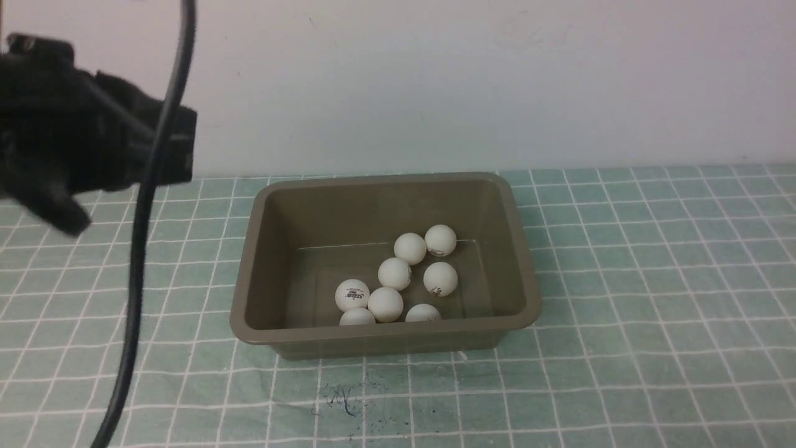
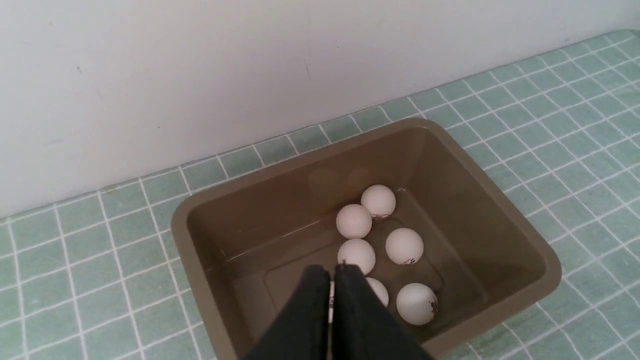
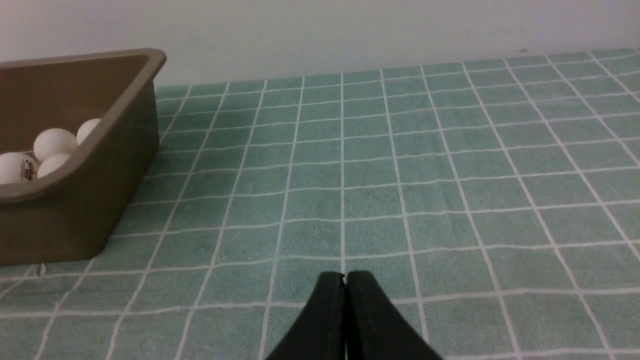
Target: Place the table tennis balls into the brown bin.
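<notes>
The brown bin (image 1: 385,343) stands in the middle of the checked cloth, and several white table tennis balls (image 1: 395,274) lie clustered on its floor, some with dark logos. In the front view my left arm (image 1: 93,137) hangs high at the left, off to the bin's side. From the left wrist, the left gripper (image 2: 333,272) is shut and empty, high above the bin (image 2: 545,252) and its balls (image 2: 404,246). My right gripper (image 3: 345,278) is shut and empty over bare cloth, to the right of the bin (image 3: 75,215); some balls (image 3: 55,142) show over its rim.
A green cloth with white grid lines (image 1: 653,280) covers the table up to a white wall (image 1: 435,81). A black cable (image 1: 142,249) hangs down at the left of the front view. Dark ink marks (image 1: 339,395) stain the cloth in front of the bin.
</notes>
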### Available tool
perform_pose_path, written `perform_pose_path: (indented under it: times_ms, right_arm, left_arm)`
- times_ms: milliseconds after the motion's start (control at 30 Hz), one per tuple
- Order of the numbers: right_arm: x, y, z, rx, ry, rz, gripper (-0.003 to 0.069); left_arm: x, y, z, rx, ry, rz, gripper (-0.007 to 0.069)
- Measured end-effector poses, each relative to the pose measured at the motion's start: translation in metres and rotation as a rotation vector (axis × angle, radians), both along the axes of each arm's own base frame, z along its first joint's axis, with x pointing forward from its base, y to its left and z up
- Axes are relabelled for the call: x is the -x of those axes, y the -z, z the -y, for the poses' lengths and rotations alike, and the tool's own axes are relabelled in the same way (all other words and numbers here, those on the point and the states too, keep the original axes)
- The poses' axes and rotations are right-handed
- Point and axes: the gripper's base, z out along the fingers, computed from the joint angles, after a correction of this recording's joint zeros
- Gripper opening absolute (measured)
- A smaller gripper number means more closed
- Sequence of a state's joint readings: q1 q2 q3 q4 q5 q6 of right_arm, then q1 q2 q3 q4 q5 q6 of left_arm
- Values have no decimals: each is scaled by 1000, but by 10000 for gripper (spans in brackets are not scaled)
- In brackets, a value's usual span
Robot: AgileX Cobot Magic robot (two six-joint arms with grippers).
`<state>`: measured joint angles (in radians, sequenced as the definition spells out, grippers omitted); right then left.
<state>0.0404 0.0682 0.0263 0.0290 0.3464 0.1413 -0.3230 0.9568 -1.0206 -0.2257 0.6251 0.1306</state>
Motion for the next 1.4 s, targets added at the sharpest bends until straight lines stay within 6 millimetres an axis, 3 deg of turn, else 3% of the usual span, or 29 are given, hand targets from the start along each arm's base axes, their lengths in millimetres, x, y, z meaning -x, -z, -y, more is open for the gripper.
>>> perform_pose_path:
  times_ms: [233,433,600,867,967,1067,1100,1133,1333,1400]
  right_arm:
    - [0,0,0,-5,1,-1,-10]
    - [0,0,0,-5,1,-2,-10]
    - [0,0,0,-5,1,-2,-10]
    - [0,0,0,-6,1,-3,-10]
    - [0,0,0,-6,1,-3,-10]
    - [0,0,0,-6,1,-3,-10]
    - [0,0,0,-6,1,-3,-10]
    - [0,0,0,-6,1,-3,-10]
    - [0,0,0,-6,1,-4,-10]
    - [0,0,0,-6,1,-4,-10]
  left_arm:
    - [59,26,-22,56,-27,144,-5]
    - [95,36,-34,97,-31,230,-5]
    - [109,36,-38,112,-28,269,-5]
    - [111,35,-40,93,-32,289,-5]
    - [110,44,-43,45,-50,305,-5]
    - [113,70,-52,11,-143,332,-5]
    - [116,95,-59,-7,-220,336,-5]
    - [117,94,-59,-5,-229,348,-5]
    - [127,191,-71,-50,-395,307,-5]
    - [126,211,-71,-61,-395,263,-5]
